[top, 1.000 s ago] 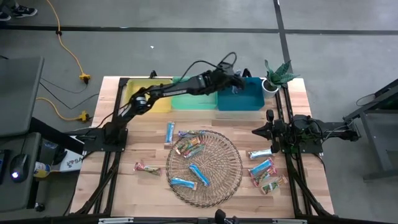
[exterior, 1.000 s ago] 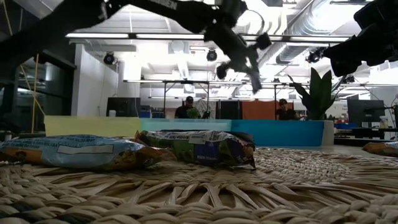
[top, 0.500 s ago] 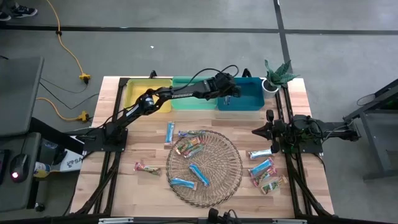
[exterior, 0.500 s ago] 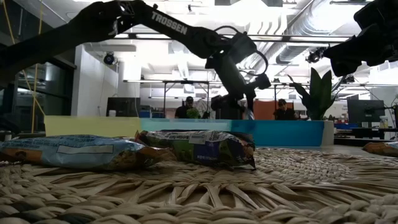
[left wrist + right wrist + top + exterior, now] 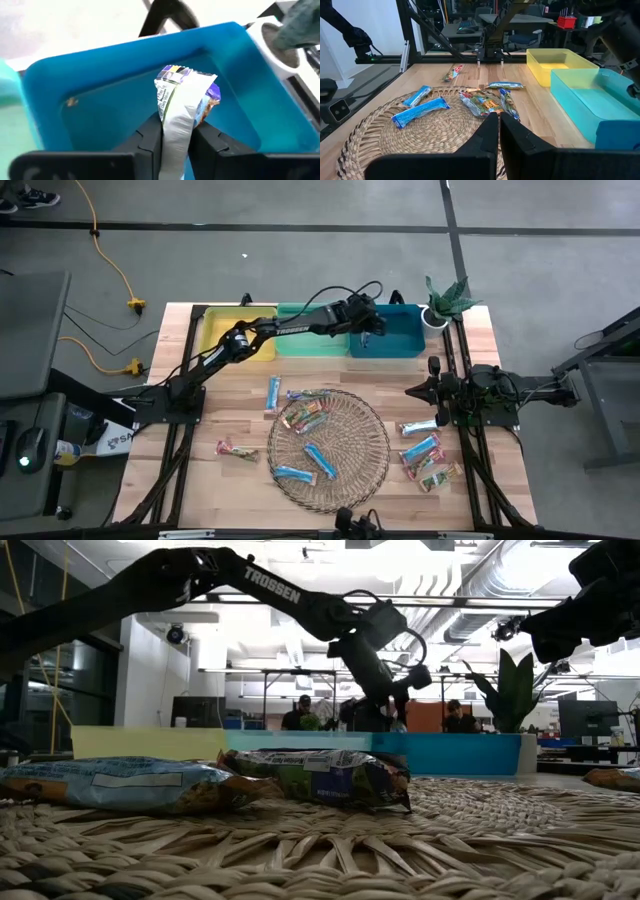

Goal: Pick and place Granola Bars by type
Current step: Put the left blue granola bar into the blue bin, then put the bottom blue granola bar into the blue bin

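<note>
The left pincer (image 5: 176,137) hung inside the blue bin (image 5: 90,105) at the surface's one o'clock, clamping a silvery-blue granola bar (image 5: 182,102). The right pincer (image 5: 499,131), fingers pressed together, waited at three o'clock.

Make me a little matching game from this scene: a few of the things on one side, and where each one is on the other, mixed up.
Things:
1. left gripper
2. right gripper
3. potted plant
4. wicker tray

Places:
A. at the table's far right corner, beside the blue bin
B. in the middle of the table, with several granola bars on it
C. over the blue bin, shut on a granola bar
D. at the table's right side, shut and holding nothing

Pairs: 1-C, 2-D, 3-A, 4-B
</note>
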`<state>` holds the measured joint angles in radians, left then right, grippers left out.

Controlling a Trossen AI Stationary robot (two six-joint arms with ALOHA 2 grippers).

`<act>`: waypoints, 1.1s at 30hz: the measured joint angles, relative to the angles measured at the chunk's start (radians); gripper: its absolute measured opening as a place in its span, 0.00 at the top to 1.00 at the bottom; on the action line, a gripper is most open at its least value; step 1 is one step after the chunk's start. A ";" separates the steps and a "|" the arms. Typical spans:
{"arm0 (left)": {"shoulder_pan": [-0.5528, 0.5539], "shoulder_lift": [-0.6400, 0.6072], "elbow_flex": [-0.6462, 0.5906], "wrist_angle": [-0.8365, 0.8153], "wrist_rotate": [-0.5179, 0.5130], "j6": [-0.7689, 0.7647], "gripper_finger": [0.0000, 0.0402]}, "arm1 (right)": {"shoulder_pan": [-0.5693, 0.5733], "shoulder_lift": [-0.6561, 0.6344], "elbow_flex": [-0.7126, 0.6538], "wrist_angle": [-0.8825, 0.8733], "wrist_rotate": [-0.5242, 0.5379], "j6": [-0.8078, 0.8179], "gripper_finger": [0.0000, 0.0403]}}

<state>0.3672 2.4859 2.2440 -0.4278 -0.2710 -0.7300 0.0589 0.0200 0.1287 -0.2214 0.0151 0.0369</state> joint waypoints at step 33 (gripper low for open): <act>0.018 -0.119 0.000 0.165 0.358 0.248 0.28 | 0.000 0.000 0.000 0.000 0.000 0.000 1.00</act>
<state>0.3850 2.3673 2.2436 -0.2632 0.0871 -0.4824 0.0589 0.0200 0.1287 -0.2211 0.0154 0.0368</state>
